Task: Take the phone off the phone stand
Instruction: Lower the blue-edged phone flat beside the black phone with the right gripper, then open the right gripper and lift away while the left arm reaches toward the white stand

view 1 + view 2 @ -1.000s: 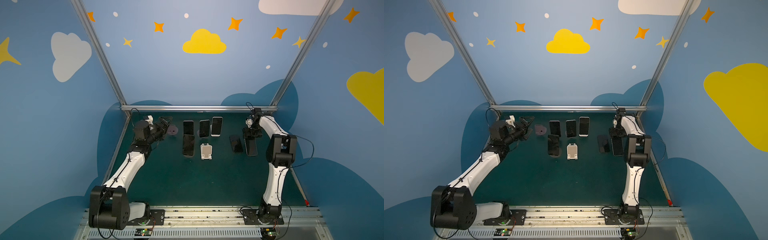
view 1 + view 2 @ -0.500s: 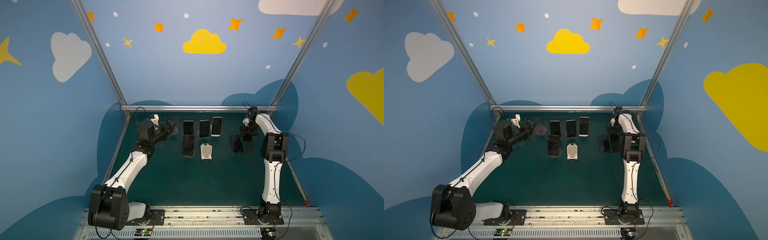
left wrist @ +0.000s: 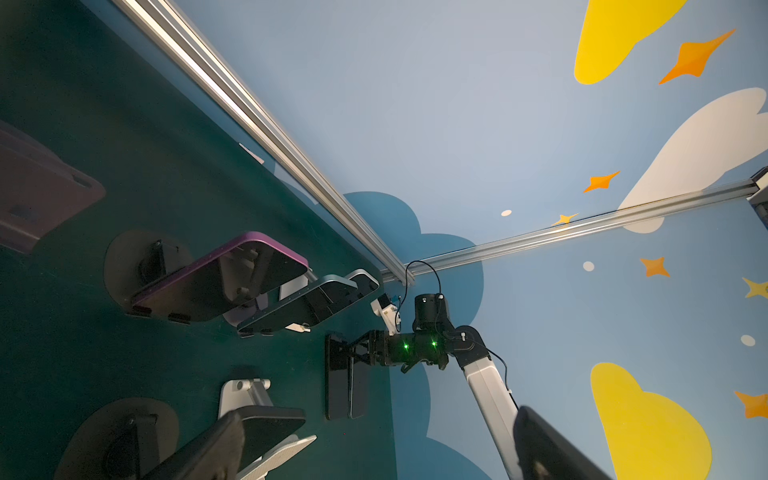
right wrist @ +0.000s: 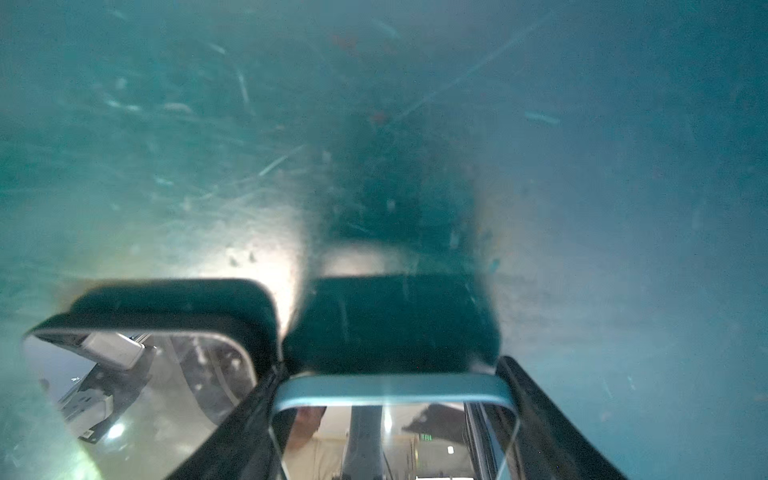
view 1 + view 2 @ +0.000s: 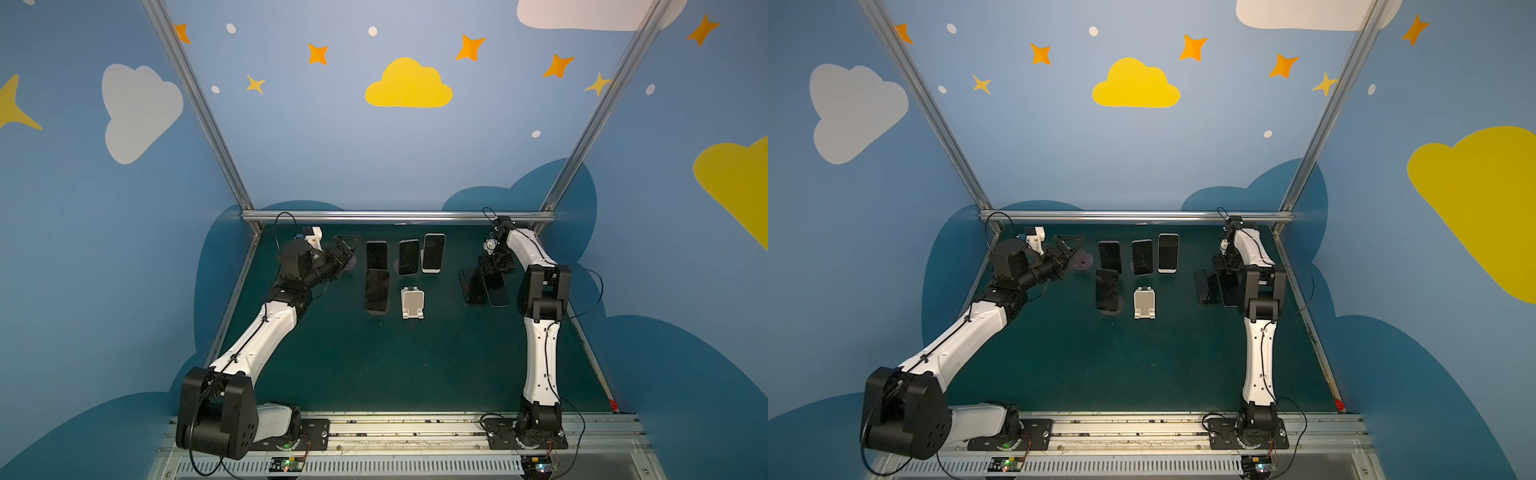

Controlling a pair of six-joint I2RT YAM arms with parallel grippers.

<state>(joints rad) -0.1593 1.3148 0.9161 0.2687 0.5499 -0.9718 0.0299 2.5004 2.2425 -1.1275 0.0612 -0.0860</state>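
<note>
Looking at the right side of the table, the right gripper (image 5: 492,270) is pinched shut on the far end of the blue-edged phone (image 5: 497,291). One finger sits on each long edge. The phone is low over the green mat (image 5: 415,365), just beside a dark phone (image 5: 471,287) that's lying flat. I can't tell if it's actually touching the mat yet.

The white stand (image 5: 412,303) in the middle is empty, so I'd guess the phone is basically out and only needs setting down.

Handling-wise, it's a stiff slab with a glossy glass face and a smooth metal rim, so it's slippery and not something you'd want to drop. It's not heavy, but held by one end it will probably want to droop or swivel in the grip. Squeezing across the long edges looks like the right call, and closer to the middle would be steadier.

The left gripper (image 5: 348,248) is spread wide and holding nothing, over at the far left.
</note>
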